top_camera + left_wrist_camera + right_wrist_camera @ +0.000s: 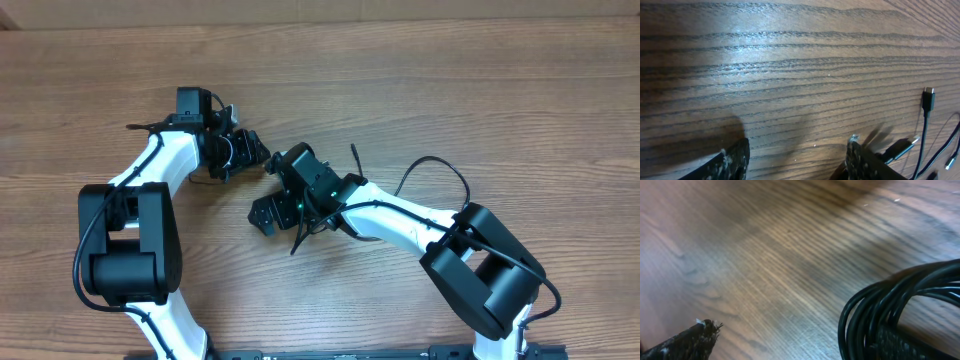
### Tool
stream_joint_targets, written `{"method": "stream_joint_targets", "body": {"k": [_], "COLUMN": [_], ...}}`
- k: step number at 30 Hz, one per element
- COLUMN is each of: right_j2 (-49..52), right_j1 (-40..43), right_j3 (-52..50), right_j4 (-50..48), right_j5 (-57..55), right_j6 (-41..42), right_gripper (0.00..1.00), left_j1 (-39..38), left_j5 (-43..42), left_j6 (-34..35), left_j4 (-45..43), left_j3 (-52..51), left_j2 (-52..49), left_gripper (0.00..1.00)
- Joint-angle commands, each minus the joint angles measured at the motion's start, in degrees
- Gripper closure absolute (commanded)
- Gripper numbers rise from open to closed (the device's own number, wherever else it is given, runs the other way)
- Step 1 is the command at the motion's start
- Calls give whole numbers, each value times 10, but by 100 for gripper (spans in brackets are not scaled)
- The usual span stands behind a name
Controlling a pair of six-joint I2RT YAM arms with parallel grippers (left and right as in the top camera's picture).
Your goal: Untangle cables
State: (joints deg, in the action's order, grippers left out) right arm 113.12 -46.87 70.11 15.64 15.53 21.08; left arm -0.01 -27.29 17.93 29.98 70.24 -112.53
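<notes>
The two arms meet over the wooden table (420, 90), their hands almost nose to nose.

The left gripper (797, 157) keeps its two fingers (735, 160) apart, with only bare wood grain between them, so it holds nothing. To the right of this hand, just past its right finger, lie the ends of the cables (924, 135). They are thin black cords, smooth and a little shiny, and they run side by side on the wood. One ends in a small black plug (928, 97) that lies flat, ahead of the finger and to its right. Another, closer to the finger, ends in a plug with a silver tip (900, 148). A third small tip shows at the very edge of the view.

The right gripper (800, 330) has its jaws wide apart, and nothing is clamped between them. Its left finger has only open table ahead of it. At its right finger sits a bunch of several black cords bent together into one tight loop (860, 310) — round, glossy, packed one on another, so I cannot count them surely. The bunch covers part of that finger — whether it only leans there or hangs on it, I cannot tell.

From above, most of the cords are hidden under the two hands
</notes>
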Motion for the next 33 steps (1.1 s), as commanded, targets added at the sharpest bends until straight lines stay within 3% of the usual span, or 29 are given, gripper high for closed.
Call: {"method": "stream_joint_targets", "body": {"k": [1, 8, 14, 18, 22, 27, 33], "right_j2": [11, 11, 11, -4, -31, -52, -52], "right_j1": [0, 0, 0, 18, 49, 98, 160], "right_j3": [2, 2, 3, 22, 48, 55, 52], "right_j4": [-1, 1, -2, -1, 13, 57, 158], "right_j5": [-38, -37, -42, -10, 29, 37, 36], "right_j6": [14, 14, 13, 12, 15, 56, 92], "right_gripper": [0, 0, 1, 12, 16, 18, 18], "left_j1": [-3, -3, -3, -3, -3, -7, -26], "left_j5": [2, 2, 2, -27, -93, -172, -161], "left_j6": [3, 3, 3, -2, -67, -125, -126], "left_j4": [-2, -2, -2, -3, -10, -24, -30], "left_j3": [13, 13, 13, 13, 13, 13, 13], "left_j2": [-5, -5, -5, -5, -5, -5, -5], "left_gripper": [38, 41, 60, 67, 62, 42, 44]}}
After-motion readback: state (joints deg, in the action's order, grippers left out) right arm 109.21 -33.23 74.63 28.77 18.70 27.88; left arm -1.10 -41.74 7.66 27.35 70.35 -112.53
